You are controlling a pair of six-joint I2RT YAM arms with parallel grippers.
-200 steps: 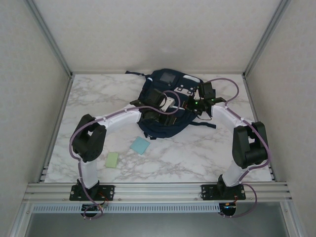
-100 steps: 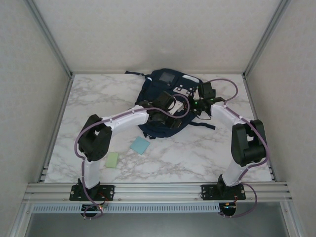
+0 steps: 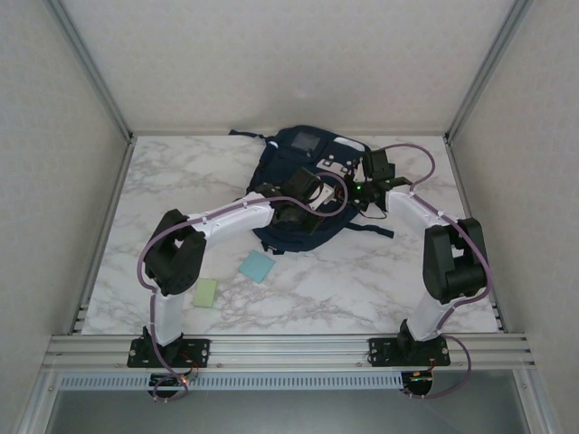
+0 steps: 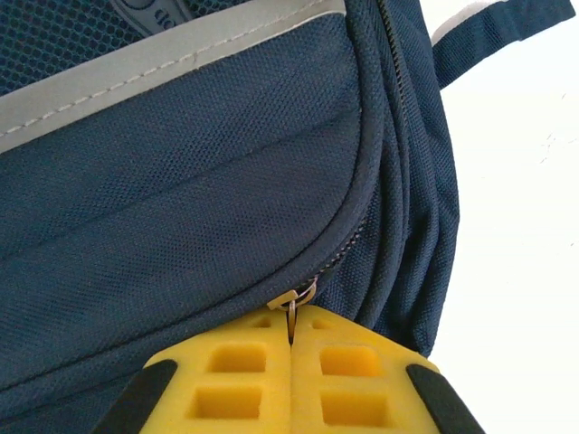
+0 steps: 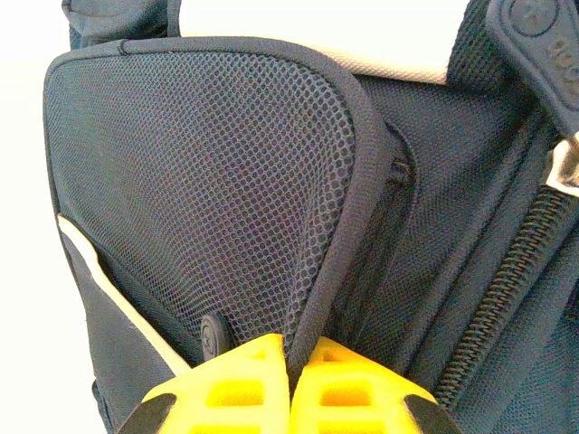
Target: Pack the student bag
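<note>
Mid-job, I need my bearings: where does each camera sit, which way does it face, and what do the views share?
Top external: above and behind the robot, looking down on the table; the left arm and right arm reach the student bag.
Left wrist: on the left gripper, facing the bag's side; yellow fingers pinch a zipper pull.
Right wrist: on the right gripper, facing the mesh pocket; it pinches the pocket's rim.
Shared: all three show the navy bag.

Lying flat toward the marble table's near-left corner: light-blue square notepad, pale-green notepad nearby, apart.
</note>
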